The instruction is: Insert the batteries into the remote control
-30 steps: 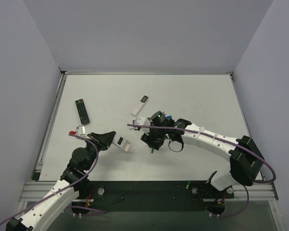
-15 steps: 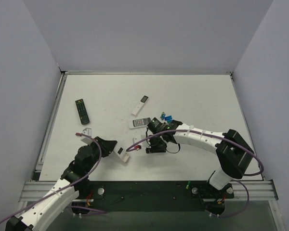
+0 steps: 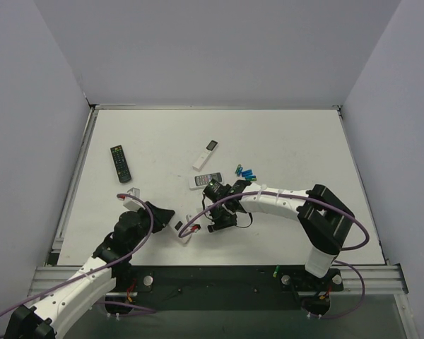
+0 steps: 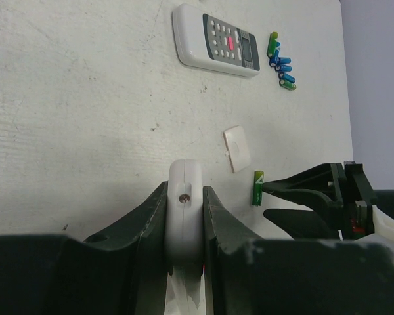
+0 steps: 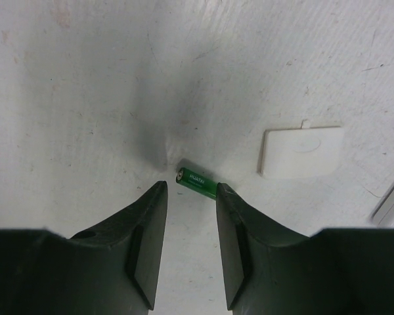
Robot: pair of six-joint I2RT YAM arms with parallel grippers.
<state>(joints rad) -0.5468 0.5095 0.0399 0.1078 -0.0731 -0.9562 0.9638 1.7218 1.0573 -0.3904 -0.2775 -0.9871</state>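
Right gripper [image 5: 190, 193] has come down and in toward 7 o'clock since a second ago, uncovering the screen remote [image 4: 215, 41]; left gripper [image 4: 184, 191] has drawn back toward 6 o'clock with its load. Left jaws pinch the remote [image 4: 184, 226] by its sides, near centre-front of the table [image 3: 290, 141], close by at 8 o'clock of the right gripper. Right jaws stand spread and hold nothing. One green battery [image 5: 197, 182] lies flat on the table just past the fingertips, one end by the right-hand finger, not yet between the pads. Progress, as I judge it: early. Cover [image 5: 302, 152] is off and lies on the table, but no cell shows in the remote. Left wrist view gives only its narrow end, so the bay itself cannot be read. Left to do: grip this battery, carry it to the bay, seat it, then fetch more from the spare batteries [image 4: 280, 63], a small green-and-blue heap at 1 o'clock of the right gripper in the top view. Around: cover sits just beside the battery at 2 o'clock in the right wrist view, apart from it, and could get nudged by a wide approach. Screen remote lies at 12 o'clock of the right gripper, slim remote [image 3: 205, 154] beyond it, black remote [image 3: 121, 163] well apart at 10 o'clock. None blocks the short path to the remote.
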